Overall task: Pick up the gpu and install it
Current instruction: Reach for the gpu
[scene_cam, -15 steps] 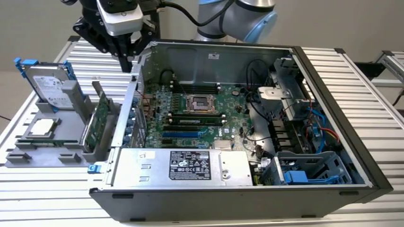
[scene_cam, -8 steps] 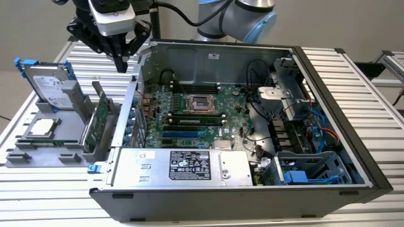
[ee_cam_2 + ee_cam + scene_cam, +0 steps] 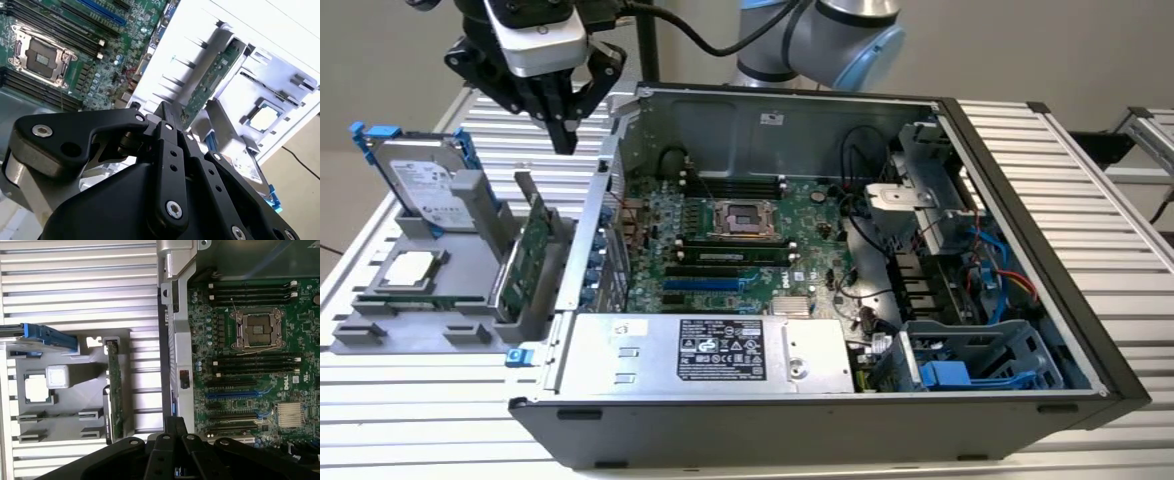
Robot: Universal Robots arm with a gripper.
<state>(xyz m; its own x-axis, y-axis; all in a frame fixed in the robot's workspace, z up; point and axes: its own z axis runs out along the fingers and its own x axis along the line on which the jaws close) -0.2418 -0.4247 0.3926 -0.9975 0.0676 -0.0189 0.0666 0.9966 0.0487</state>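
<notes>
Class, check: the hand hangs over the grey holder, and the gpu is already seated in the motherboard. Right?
No. The exterior view shows the gpu standing on edge in the grey holder, outside the case, not in the motherboard. The hand does hang over that holder.

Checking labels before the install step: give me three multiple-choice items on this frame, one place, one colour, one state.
1. Where is the thin green circuit-board gpu?
A) upright in the grey plastic holder beside the open computer case
B) inside the case
C) in the black gripper

2. What colour is the frame on the silver hard drive?
A) red
B) blue
C) yellow

3. What does the gripper hold?
A) the gpu
B) the hard drive
C) nothing

Answers:
1 A, the card stands on edge in a holder slot outside the case.
2 B, blue tabs edge the drive.
3 C, its fingers are shut in the air with nothing between them.
</notes>
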